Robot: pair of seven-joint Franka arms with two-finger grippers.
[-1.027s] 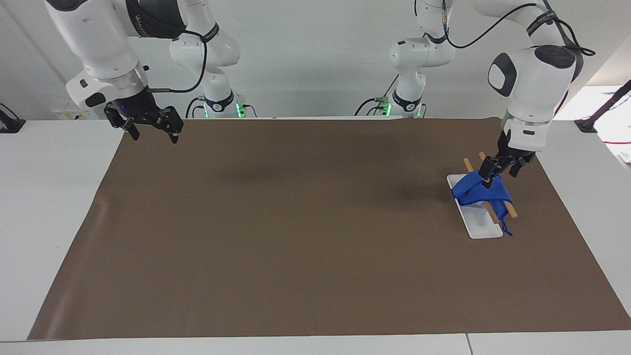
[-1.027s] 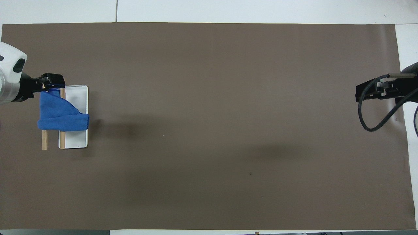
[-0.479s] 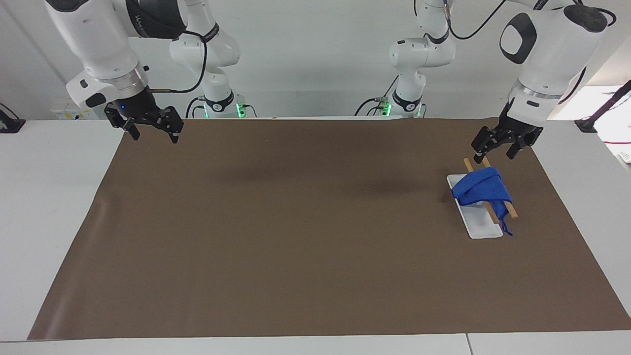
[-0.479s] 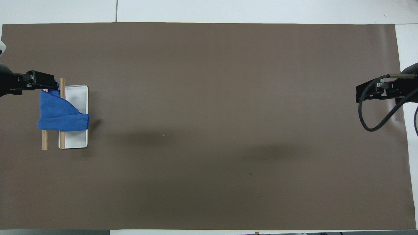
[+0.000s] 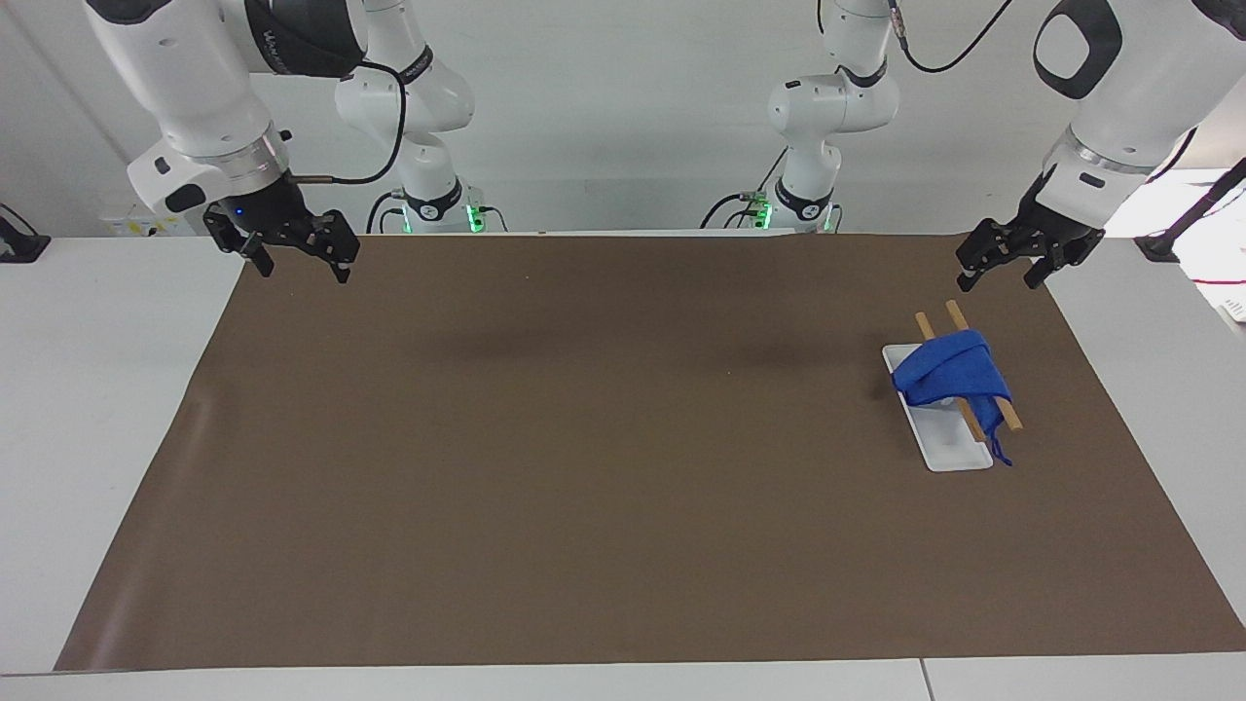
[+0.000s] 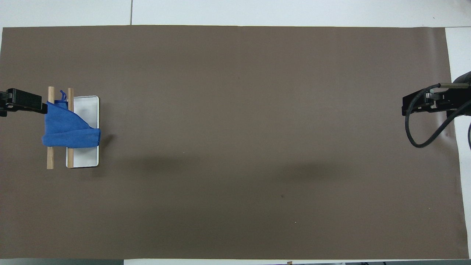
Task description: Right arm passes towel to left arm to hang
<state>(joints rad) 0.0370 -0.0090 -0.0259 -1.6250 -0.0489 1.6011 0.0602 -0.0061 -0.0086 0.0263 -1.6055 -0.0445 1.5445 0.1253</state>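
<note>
1. The towel [image 5: 952, 372] is lying draped over the two wooden rails [image 5: 981, 367] of a small rack, above the rack's white tray [image 5: 949, 450], toward the left arm's end of the table [image 5: 604, 467]. One bunched end is drooping over the tray and a thin loop is trailing off a corner on the side away from the robots. By my reading the hanging is already done and the step in hand is clearing away.

2. The left tool [image 5: 1007, 264] is hanging released, fingers apart and holding nothing, high above the rack and clear of the cloth. In the overhead view its tip [image 6: 24, 102] is overlapping the towel's edge, but the facing view is showing a gap between them.

3. To do this well, the left arm should be lifting straight up and away, keeping its fingers spread so that no hem or loop is snagged.

4. It should be avoiding any sweep across the rails: the rack looks light, and a knock could be tipping it or sliding the towel off.

5. The drape is uneven, with more cloth bunched toward the tray side, so it may be prone to slipping; a gentle withdrawal matters more than speed.

6. The right tool [image 5: 290, 251] is waiting, released and empty, over the mat near the middle of the right arm's end, well apart from the towel.
</note>
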